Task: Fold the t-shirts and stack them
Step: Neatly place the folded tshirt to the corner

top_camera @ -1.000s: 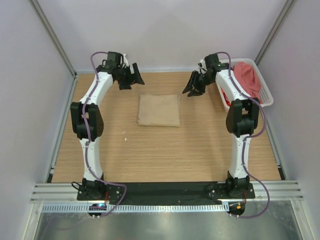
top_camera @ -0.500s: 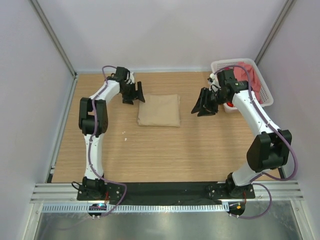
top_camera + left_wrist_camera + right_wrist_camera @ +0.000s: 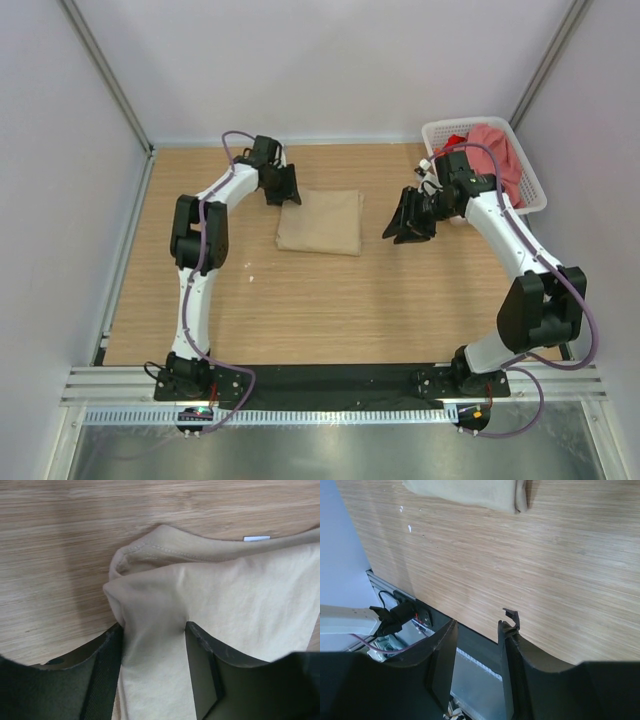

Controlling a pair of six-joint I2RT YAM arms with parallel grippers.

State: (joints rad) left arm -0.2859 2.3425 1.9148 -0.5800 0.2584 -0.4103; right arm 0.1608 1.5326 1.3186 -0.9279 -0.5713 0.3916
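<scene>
A folded beige-tan t-shirt [image 3: 320, 222] lies flat on the wooden table, slightly behind its middle. My left gripper [image 3: 285, 190] is at the shirt's back left corner. In the left wrist view that corner of the t-shirt [image 3: 225, 590] is bunched up between the two fingers, and the gripper [image 3: 152, 627] is closing on it. My right gripper [image 3: 408, 222] hangs open and empty above the table, to the right of the shirt and clear of it; the shirt's edge [image 3: 470, 492] shows at the top of its own view. A dusty pink t-shirt [image 3: 495, 150] is heaped in the basket.
The white lattice basket [image 3: 535, 195] stands at the back right corner against the right wall. Side walls and metal frame posts close in the table. A black strip and a metal rail [image 3: 330, 380] run along the near edge by the arm bases.
The left gripper moved right to the beige shirt's back left corner and its fingers closed in on the cloth. The right arm swung slightly up and toward the middle, away from the basket.
</scene>
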